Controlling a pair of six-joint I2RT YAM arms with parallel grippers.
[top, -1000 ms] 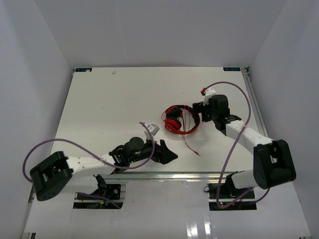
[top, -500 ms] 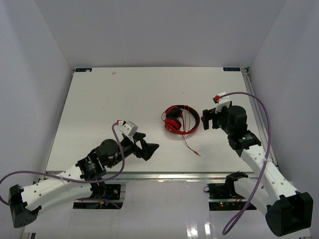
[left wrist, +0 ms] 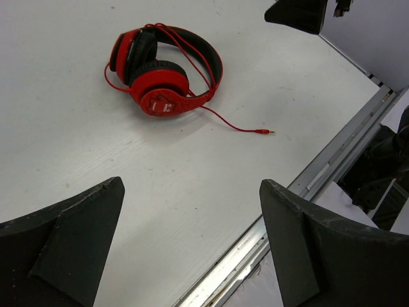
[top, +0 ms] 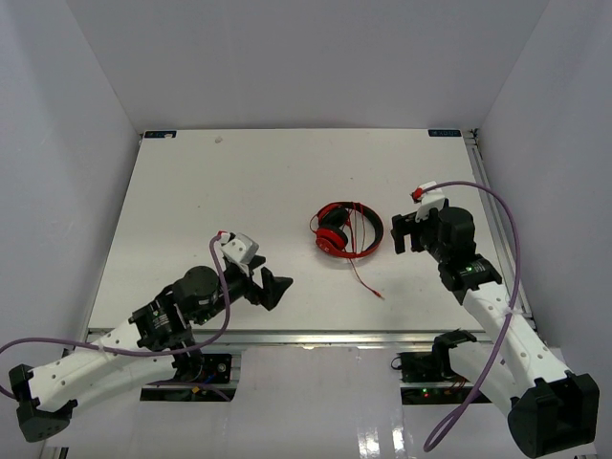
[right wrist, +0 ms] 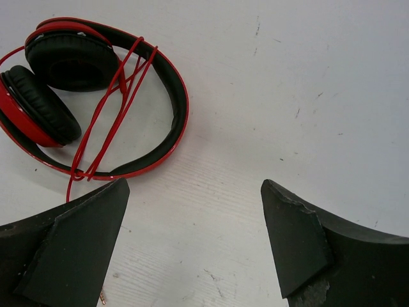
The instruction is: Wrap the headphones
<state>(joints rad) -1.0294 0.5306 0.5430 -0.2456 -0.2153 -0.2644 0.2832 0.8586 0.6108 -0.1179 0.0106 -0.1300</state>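
The red headphones [top: 346, 229] with black pads lie flat right of the table's middle, and they also show in the left wrist view [left wrist: 163, 73] and the right wrist view [right wrist: 96, 96]. Their thin red cable loops over the headband, and a free tail ends in a plug [top: 381, 297] toward the near edge. My left gripper [top: 273, 284] hovers open near the front edge, well left of the headphones, with nothing between its fingers [left wrist: 192, 184]. My right gripper [top: 395, 234] stands open just right of the headband, apart from it and holding nothing [right wrist: 195, 183].
A metal rail [top: 316, 335] runs along the table's near edge, close under the left gripper. Thick purple cables [top: 507, 239] arc over both arms. White walls enclose the table on three sides. The right gripper's fingers [left wrist: 297, 13] show at the top of the left wrist view.
The left arm has drawn back leftward along the near edge. The right gripper has pulled off to the right, away from the headband. The headphones have not moved.
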